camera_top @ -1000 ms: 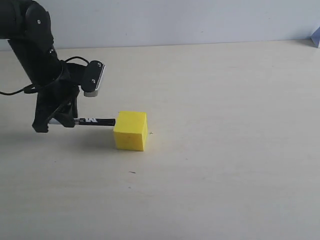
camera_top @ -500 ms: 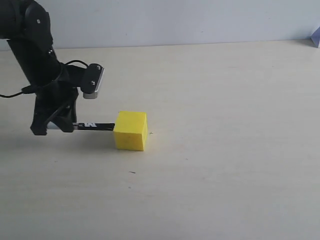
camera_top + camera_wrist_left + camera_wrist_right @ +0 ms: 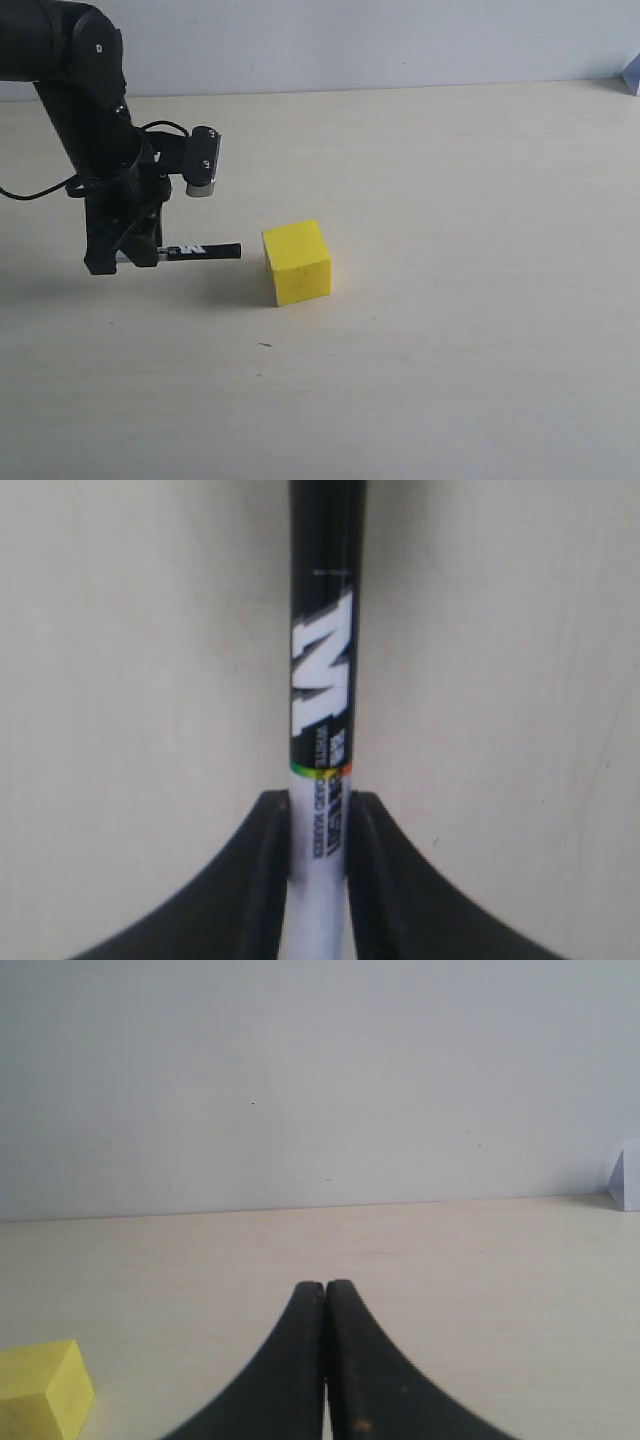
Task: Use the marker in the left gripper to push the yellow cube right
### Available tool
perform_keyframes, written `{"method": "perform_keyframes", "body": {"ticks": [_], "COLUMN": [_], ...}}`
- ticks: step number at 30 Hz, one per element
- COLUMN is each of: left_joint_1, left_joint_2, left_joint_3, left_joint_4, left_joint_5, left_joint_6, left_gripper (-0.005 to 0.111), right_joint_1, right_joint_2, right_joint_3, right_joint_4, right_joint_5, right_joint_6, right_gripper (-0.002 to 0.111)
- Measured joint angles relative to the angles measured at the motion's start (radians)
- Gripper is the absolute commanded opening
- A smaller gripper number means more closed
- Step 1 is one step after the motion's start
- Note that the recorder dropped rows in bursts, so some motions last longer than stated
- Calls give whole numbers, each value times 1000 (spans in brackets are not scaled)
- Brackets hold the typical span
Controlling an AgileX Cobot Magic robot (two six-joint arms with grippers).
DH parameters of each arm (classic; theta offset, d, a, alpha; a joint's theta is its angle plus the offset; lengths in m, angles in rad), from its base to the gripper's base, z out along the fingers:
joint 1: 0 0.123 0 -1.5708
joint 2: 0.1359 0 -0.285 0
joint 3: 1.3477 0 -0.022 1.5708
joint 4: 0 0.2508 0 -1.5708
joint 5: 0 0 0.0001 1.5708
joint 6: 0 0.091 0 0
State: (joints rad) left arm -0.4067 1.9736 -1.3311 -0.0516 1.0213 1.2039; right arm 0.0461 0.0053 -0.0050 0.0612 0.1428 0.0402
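Operator: Since 1 second ago the yellow cube (image 3: pixel 297 262) has slid right and twisted a little. The left gripper (image 3: pixel 150 252) has come right too, but less.

Desk: Is the marker pushing it at this moment?

Operator: No. The marker (image 3: pixel 200 250) lies level with its black end pointing at the yellow cube. I can see a strip of bare table (image 3: pixel 450 330) between that end and the cube's left face. They are near, not touching.

Desk: Grip all right?

Operator: On the left wrist camera both fingers are clamped on the white barrel, and the black printed part sticks out ahead. It looks straight to me. The right gripper (image 3: pixel 325 1295) is pinched closed on nothing, and its camera catches only a bit of the cube.

Desk: So how far along are we?

Operator: I'd say 1 push has landed, since the cube sits right of where it was. Whether that is enough I can't judge, because nothing on the table marks a target. If more is wanted, I'd have to close the gap again. With the cube turned, the marker's end would probably meet an angled face and could spin it rather than shove it straight. From this angle I also can't tell whether the marker rides just above the table or brushes it.
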Motion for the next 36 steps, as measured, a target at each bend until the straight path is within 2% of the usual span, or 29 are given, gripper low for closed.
{"method": "perform_keyframes", "body": {"ticks": [6,14,18,23,27,32,36], "left_joint_1": [6,-57,-67,-35,1,55,59], "left_joint_2": [9,18,18,18,18,18,18], "left_joint_3": [0,-2,-11,-20,-20,-20,-20], "left_joint_4": [2,-14,-16,-10,-3,-1,1], "left_joint_5": [-3,-148,-168,-153,-71,-29,-25], "left_joint_6": [-50,-53,-53,-40,19,8,-5], "left_gripper": [0,0,0,0,0,0,0], "right_joint_1": [0,0,0,0,0,0,0], "right_joint_2": [0,0,0,0,0,0,0], "right_joint_3": [0,0,0,0,0,0,0], "right_joint_4": [0,0,0,0,0,0,0], "right_joint_5": [0,0,0,0,0,0,0], "right_joint_6": [0,0,0,0,0,0,0], "right_gripper": [0,0,0,0,0,0,0]}}
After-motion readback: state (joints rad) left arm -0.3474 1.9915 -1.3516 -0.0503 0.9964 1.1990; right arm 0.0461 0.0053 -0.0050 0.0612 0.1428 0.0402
